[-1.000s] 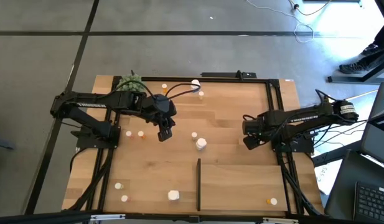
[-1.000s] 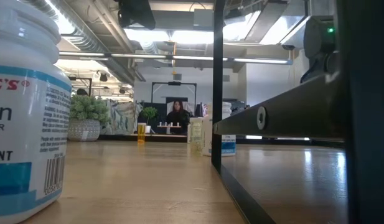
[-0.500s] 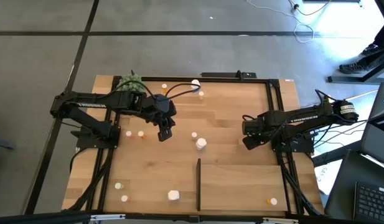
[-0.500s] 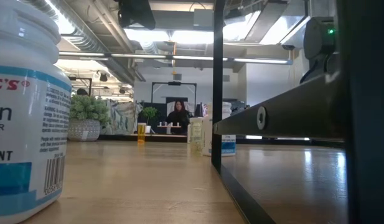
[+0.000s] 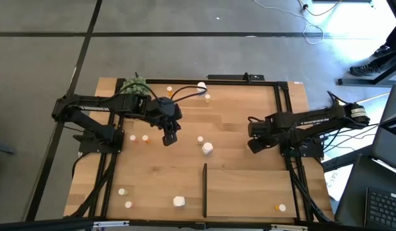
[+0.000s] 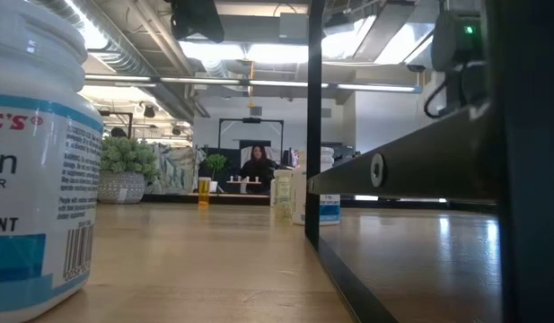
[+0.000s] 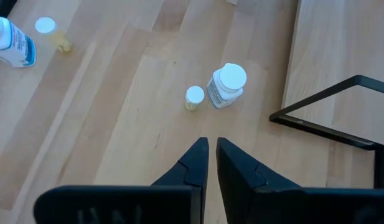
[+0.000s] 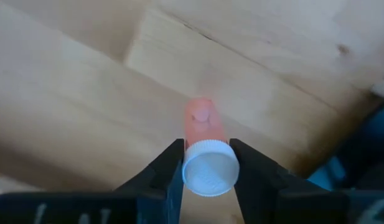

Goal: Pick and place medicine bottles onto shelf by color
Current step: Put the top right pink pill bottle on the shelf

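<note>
Right hand (image 8: 207,163) clamped on orange bottle (image 8: 205,149), white cap between fingertips

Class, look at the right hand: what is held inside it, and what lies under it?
The right hand grips an orange bottle with a white cap between its fingers. Under it lies bare wooden tabletop. The bottle's base is hidden from view.

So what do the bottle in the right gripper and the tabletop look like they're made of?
The orange bottle in the right gripper looks like translucent plastic with a matte white ribbed cap. The tabletop looks like light wood planks, with visible grain and seams.
</note>
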Motion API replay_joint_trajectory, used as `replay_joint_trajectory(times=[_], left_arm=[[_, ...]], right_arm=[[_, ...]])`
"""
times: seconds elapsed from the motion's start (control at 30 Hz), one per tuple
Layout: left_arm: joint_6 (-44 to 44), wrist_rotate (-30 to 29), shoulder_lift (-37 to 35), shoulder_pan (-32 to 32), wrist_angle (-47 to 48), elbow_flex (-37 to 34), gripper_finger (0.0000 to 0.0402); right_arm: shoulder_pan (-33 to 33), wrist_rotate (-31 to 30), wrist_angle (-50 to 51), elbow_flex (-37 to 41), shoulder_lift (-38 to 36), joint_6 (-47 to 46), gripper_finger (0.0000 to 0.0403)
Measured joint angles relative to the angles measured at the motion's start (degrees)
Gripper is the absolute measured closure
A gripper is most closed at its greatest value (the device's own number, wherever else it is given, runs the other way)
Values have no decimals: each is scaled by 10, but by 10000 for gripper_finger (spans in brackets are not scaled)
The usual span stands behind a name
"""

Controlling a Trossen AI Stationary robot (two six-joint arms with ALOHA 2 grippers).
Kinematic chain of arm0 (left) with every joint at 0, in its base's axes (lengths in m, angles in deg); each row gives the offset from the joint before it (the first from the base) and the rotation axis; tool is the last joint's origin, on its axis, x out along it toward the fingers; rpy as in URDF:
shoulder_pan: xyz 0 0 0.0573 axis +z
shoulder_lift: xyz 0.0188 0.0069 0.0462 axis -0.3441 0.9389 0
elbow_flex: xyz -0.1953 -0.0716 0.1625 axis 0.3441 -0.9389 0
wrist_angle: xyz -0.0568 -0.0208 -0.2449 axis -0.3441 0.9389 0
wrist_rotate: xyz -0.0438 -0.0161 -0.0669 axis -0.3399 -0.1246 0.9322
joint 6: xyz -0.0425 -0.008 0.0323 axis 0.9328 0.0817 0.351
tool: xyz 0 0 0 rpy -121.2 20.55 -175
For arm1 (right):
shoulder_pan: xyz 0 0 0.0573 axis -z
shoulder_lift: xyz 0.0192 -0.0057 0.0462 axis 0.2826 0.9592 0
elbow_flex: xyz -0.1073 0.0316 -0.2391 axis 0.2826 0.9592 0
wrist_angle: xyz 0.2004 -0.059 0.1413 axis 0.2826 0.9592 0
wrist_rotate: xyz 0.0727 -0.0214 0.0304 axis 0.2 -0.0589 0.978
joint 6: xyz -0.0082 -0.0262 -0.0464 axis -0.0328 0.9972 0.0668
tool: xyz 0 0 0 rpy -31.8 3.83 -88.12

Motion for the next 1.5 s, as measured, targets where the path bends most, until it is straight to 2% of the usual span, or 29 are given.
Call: replay_joint_trajectory(times=[0.27, 0.47, 0.6, 0.83, 1.03, 1.23, 1.5], left_arm=[[-1, 0, 0, 0, 0, 0, 374], [-2, 0, 0, 0, 0, 0, 374], [-2, 0, 0, 0, 0, 0, 374], [-2, 0, 0, 0, 0, 0, 374], [-2, 0, 0, 0, 0, 0, 374], [-2, 0, 0, -1, 0, 0, 374], [-2, 0, 0, -1, 0, 0, 374]], right_arm=[[-25, 0, 41, -78, 0, 46, 284], [-90, -1, 41, -161, 0, 81, 284], [-143, -22, 48, -218, 6, 104, 283], [-226, -31, 80, -323, 60, 176, 283], [-289, -56, 182, -418, 134, 219, 283], [-354, -56, 170, -473, 187, 217, 283], [-443, -25, 153, -478, 229, 124, 283]])
